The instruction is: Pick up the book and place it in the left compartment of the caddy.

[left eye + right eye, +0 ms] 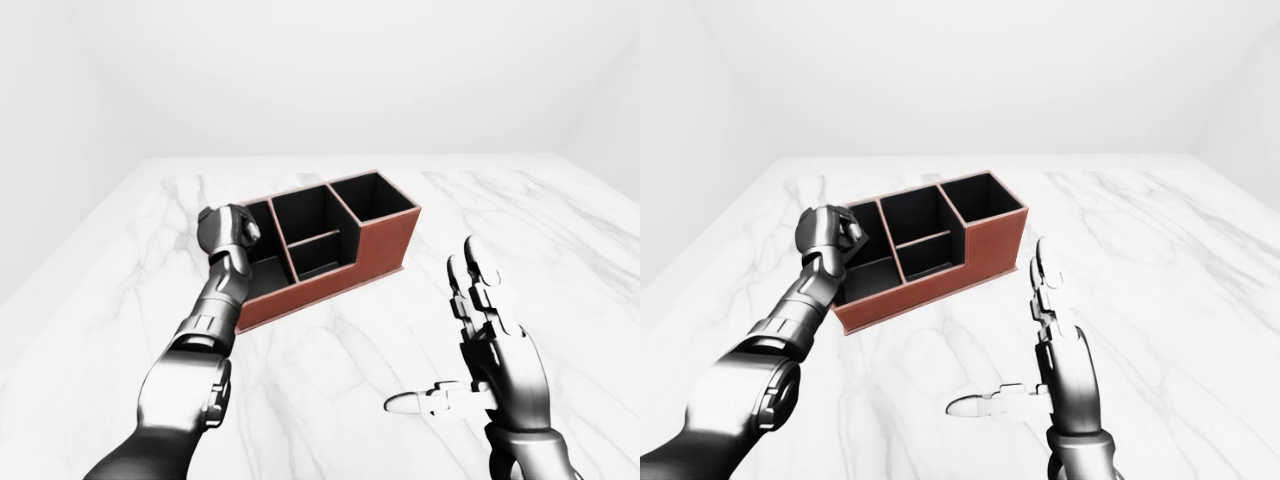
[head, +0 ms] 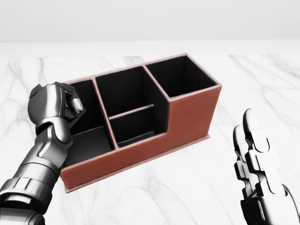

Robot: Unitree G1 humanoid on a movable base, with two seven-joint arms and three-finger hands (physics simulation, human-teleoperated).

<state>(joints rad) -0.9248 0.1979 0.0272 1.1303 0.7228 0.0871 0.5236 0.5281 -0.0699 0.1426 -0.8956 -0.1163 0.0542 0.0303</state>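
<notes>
Caddy (image 2: 187, 117): one | left robot hand (image 2: 56, 103): seemingly fisted | right robot hand (image 1: 490, 330): splayed

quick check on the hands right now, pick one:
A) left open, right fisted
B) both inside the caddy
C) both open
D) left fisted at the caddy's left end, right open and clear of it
D: the left hand is curled into a fist over the left end of the caddy, while the right hand stands open with fingers spread, off to the caddy's right on the marble table.

Left robot hand (image 2: 56, 105) fisted; right robot hand (image 1: 490, 330) fingers spread.
</notes>
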